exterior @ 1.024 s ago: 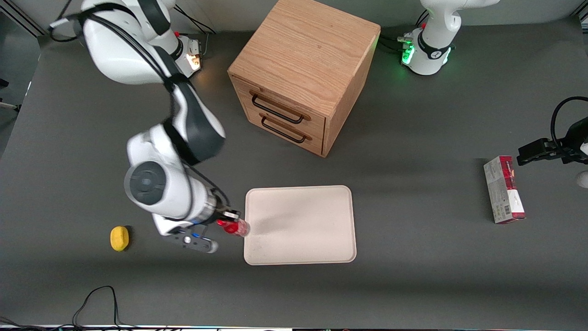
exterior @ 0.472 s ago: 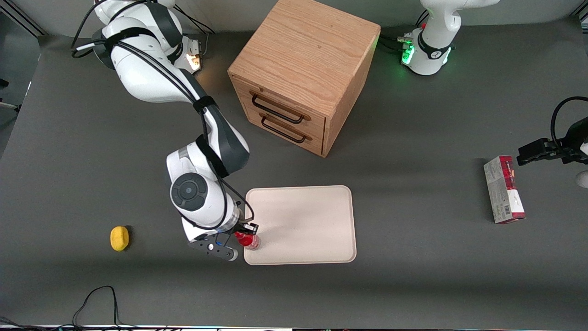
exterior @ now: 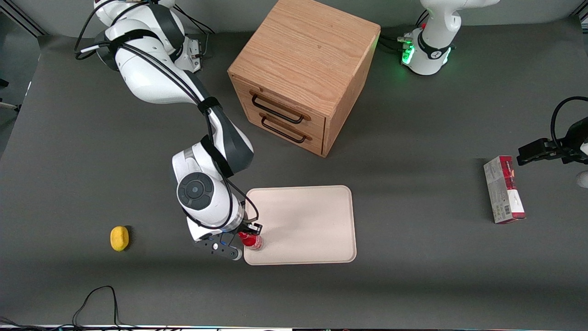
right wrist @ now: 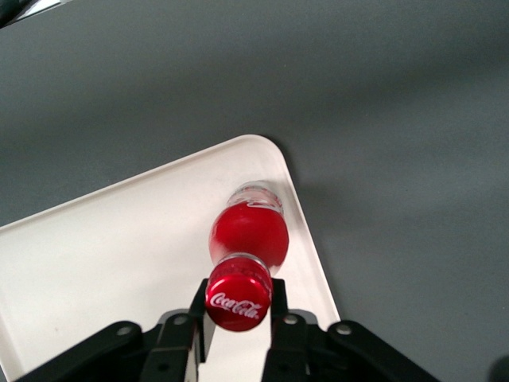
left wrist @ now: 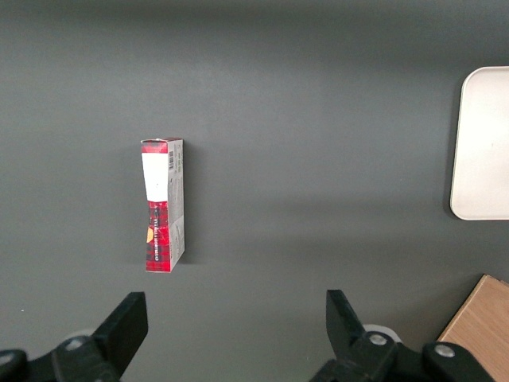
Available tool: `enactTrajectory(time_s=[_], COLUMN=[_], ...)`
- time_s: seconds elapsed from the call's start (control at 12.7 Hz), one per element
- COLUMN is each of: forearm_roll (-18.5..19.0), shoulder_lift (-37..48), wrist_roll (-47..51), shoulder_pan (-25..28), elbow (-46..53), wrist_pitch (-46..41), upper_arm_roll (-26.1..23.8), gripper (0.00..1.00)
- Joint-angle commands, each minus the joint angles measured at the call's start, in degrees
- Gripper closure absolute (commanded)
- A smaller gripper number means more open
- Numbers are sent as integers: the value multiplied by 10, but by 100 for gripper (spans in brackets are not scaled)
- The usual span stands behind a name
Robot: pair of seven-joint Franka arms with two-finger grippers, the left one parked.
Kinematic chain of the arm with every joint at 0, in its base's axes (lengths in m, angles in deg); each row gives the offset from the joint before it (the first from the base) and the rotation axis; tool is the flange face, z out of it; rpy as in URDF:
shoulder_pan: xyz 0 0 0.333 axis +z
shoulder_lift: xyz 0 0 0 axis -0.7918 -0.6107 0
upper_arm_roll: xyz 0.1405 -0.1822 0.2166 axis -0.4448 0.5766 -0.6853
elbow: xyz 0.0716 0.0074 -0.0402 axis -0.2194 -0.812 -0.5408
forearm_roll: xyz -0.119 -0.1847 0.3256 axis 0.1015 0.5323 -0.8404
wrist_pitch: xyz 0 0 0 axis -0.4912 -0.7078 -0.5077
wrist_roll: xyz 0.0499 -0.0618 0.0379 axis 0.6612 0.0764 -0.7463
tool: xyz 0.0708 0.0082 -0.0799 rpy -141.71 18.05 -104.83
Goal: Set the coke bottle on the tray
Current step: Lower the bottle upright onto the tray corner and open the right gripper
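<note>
Gripper (right wrist: 238, 314) points down, clamping coke bottle (right wrist: 248, 235) over tray (right wrist: 119, 247) corner.

A dark grey matte counter (exterior: 413, 285) fills the scene, lit evenly from above, with soft shadows cast. A wooden drawer cabinet (exterior: 303, 73) with two dark handles is set on it. A black cable (exterior: 94, 301) is looped at the nearest edge, possibly trailing off it.

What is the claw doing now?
Claw: shut on the bottle, over the tray near its corner.
</note>
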Motion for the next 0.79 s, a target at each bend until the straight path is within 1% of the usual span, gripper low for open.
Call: enactTrajectory(time_s=[0.0, 0.24, 0.39, 0.55, 0.63, 0.71], forearm_roll=[44, 45, 46, 25, -4, -17], shoulder_lift=[-14, -12, -3, 41, 83, 138], wrist_roll=[24, 26, 18, -95, -123, -156], shoulder_pan=[15, 15, 14, -10, -26, -49], elbow=[26, 26, 24, 10, -23, -84], wrist_pitch=[6, 5, -11, -124, -161, -166], upper_arm_roll=[3, 3, 3, 2, 4, 4], gripper=[0, 0, 0, 0, 0, 0])
